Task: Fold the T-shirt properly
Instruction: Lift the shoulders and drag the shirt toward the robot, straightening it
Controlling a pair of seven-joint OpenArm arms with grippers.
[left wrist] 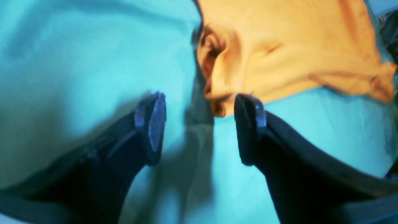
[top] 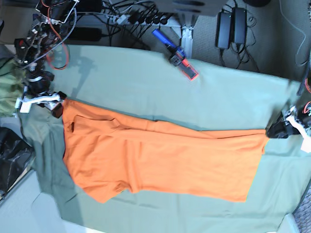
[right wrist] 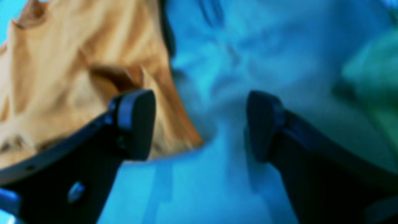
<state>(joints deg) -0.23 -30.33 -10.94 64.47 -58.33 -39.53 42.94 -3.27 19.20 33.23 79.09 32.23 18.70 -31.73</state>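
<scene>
The orange T-shirt [top: 155,158] lies folded lengthwise across the sage-green table cloth [top: 146,82]. My right gripper [top: 54,108] hovers at the shirt's far-left top corner. In the right wrist view it [right wrist: 200,124] is open and empty, with the shirt [right wrist: 62,62] behind its left finger [right wrist: 136,124]. My left gripper [top: 274,131] sits at the shirt's top right corner. The left wrist view shows it [left wrist: 200,127] open, and a rumpled corner of the shirt [left wrist: 279,46] lies just beyond its right finger [left wrist: 248,124], not pinched.
An olive-green garment [top: 7,92] lies at the far left, also seen as a green blur [right wrist: 373,77]. A blue and red tool [top: 177,54] rests on the cloth's back edge. Cables and power bricks [top: 231,26] lie behind. A black bag [top: 12,155] sits lower left.
</scene>
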